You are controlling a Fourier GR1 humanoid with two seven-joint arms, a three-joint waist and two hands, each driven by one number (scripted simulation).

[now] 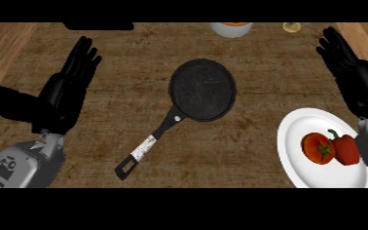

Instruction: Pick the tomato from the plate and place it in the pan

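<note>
A red tomato (pixel 318 148) with a green stem lies on the white plate (pixel 302 126) at the lower right, touching a red pepper (pixel 346 148) on its right. The black pan (pixel 203 88) sits mid-counter with nothing in it, its handle (pixel 147 146) pointing toward the lower left. My right hand (pixel 346 73) is open, fingers straight, at the right edge above the plate and apart from the tomato. At the left my left hand (pixel 68 87) rests open with fingers up, well clear of the pan.
A white cup (pixel 231 28) with orange contents stands at the counter's far edge above the pan. A small yellowish round thing (pixel 291 27) lies to its right. A dark flat object (pixel 99 26) sits at the far left edge.
</note>
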